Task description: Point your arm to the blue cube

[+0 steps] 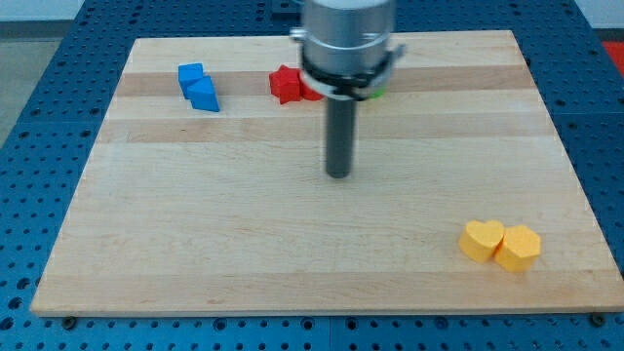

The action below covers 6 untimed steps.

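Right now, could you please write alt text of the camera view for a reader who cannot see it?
My tip is moving low over the middle of a wooden board, apart from every block. Blue blocks sit toward the view's top left, a red block and a partly hidden green block behind the arm, and two yellow blocks at the bottom right.

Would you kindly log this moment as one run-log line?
my tip: mid-board, touching nothing | blue blocks: toward view's upper left of tip | red block: beside arm | yellow pair: lower right
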{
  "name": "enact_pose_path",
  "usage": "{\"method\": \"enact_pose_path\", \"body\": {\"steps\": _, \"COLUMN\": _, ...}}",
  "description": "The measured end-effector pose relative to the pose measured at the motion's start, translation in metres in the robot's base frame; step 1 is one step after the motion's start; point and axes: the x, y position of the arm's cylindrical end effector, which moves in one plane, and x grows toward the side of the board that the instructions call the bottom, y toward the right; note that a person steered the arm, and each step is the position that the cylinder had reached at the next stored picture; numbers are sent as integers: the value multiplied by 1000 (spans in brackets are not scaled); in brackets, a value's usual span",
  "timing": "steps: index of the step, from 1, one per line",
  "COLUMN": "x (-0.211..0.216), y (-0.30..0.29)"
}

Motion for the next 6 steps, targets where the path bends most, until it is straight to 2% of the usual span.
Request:
{"method": "enact_pose_path", "body": {"steps": 3, "x": -36, "y": -171}}
{"method": "enact_pose_path", "body": {"steps": 4, "x": -56, "y": -206}}
{"method": "enact_pose_path", "body": {"steps": 6, "x": -122, "y": -238}}
